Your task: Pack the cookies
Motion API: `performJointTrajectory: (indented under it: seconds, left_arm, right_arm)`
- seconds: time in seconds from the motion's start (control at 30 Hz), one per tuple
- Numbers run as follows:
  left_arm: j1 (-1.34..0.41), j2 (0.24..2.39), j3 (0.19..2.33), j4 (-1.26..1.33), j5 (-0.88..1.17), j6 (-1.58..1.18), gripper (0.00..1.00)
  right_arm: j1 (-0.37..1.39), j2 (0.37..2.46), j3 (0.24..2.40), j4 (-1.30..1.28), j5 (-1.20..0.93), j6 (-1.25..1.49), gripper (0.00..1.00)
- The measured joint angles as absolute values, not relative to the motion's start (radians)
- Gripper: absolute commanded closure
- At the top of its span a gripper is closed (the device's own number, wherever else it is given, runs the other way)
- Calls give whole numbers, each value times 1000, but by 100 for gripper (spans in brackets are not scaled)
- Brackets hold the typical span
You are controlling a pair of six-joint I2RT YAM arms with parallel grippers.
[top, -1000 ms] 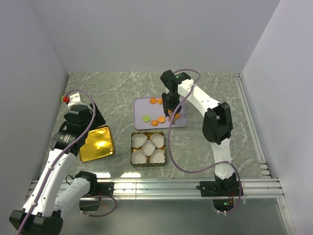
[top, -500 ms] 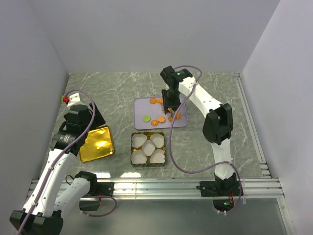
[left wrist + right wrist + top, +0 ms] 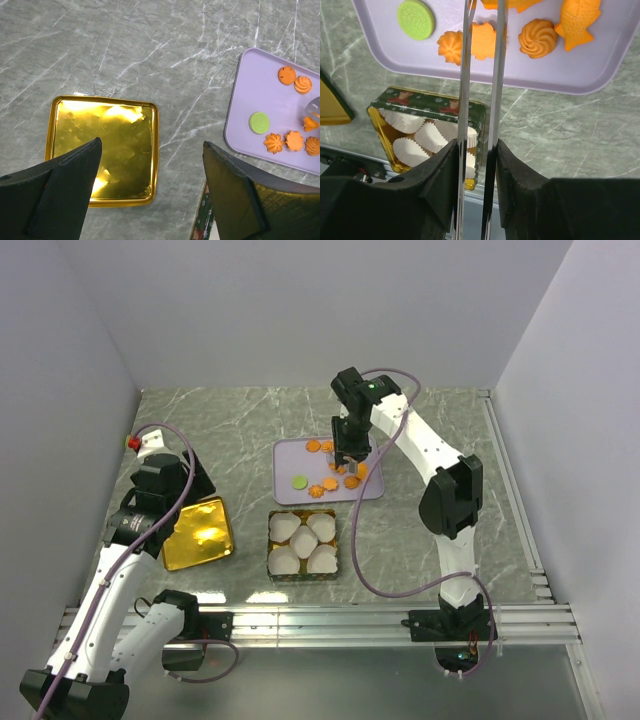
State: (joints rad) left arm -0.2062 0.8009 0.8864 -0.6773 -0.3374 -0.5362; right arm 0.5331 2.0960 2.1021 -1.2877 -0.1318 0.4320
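Several small orange cookies [image 3: 330, 483] and one round green cookie [image 3: 416, 19] lie on a lavender tray [image 3: 290, 452]. My right gripper [image 3: 476, 145] is shut on a pair of silver tongs [image 3: 497, 75], whose two blades run up over the tray with a narrow gap between them. The blade tips reach an orange cookie [image 3: 520, 4] at the top edge of the right wrist view; whether they pinch it is cut off. In the top view the right gripper [image 3: 348, 452] hangs over the tray. My left gripper [image 3: 152, 144] stands open and empty above a gold lid [image 3: 102, 150].
A green patterned tin [image 3: 302, 545] lined with several white paper cups [image 3: 432, 136] sits just in front of the tray. The gold lid [image 3: 198, 533] lies to its left. Grey walls close in the left, back and right; a metal rail [image 3: 320, 622] runs along the near edge.
The right wrist has risen a little over the tray, and the tong blades have been squeezed closer together. The left arm has not moved.
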Motion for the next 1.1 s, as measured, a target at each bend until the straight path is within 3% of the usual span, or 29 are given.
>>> performJointTrajectory:
  seconds: [0.27,0.53,1.1]
  left_arm:
    - [-206,800,886,-677,-337,-536,12]
    - [-206,791,885,-677,-337,-536,12]
    - [-206,781,884,-677,-336,-536,12]
  right_arm:
    - [533,2056,2118,-1294,-140,448,58]
    - [533,2039,2111,-1300,-112,434,32]
    - [534,2008,1971,-1294,-84,450,31]
